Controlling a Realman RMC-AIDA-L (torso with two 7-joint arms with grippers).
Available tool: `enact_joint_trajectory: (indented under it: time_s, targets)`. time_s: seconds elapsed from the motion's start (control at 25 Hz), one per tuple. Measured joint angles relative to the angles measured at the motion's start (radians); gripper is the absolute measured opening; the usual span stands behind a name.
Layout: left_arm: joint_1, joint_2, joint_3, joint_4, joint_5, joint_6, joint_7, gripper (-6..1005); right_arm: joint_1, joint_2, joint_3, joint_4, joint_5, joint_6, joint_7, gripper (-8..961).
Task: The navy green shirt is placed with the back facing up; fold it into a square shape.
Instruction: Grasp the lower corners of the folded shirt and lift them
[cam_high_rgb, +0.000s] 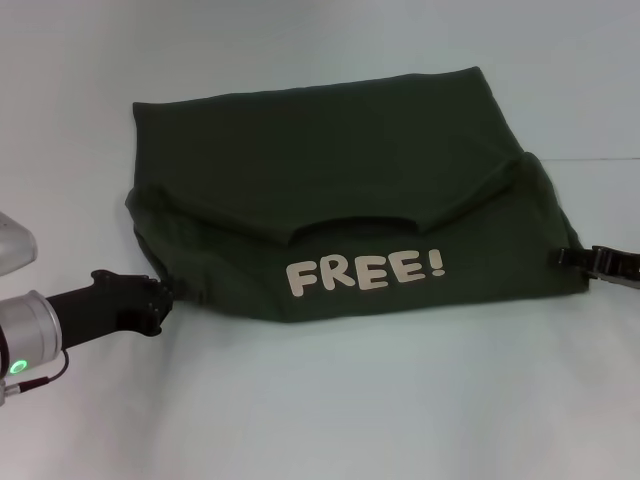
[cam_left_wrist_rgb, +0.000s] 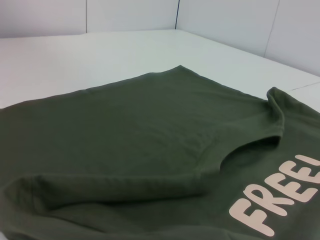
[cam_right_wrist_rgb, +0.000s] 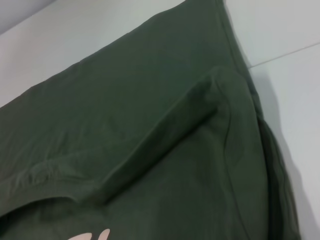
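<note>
Mid-fold: far part of navy green shirt (cam_high_rgb: 330, 170) turned over, "FREE!" print (cam_high_rgb: 365, 271) showing, on white worktop (cam_high_rgb: 400, 400). Left tool (cam_high_rgb: 160, 300) and right tool (cam_high_rgb: 580, 258) at opposite fold corners; cannot tell whether clamped on cloth. Next, probably: carry both corners evenly across.

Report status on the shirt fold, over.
Left gripper at near-left edge of shirt, right gripper at near-right edge. Far part folded over, FREE! print showing. Nothing in the way.
</note>
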Motion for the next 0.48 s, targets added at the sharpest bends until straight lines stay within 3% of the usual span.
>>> enact_joint_trajectory:
  time_s: [0.48]
  targets:
    - [-0.004,0.003,0.0,0.0,0.003,-0.009,0.0,3,0.01,0.019,-0.009,0.006,0.0,0.008,0.0,554]
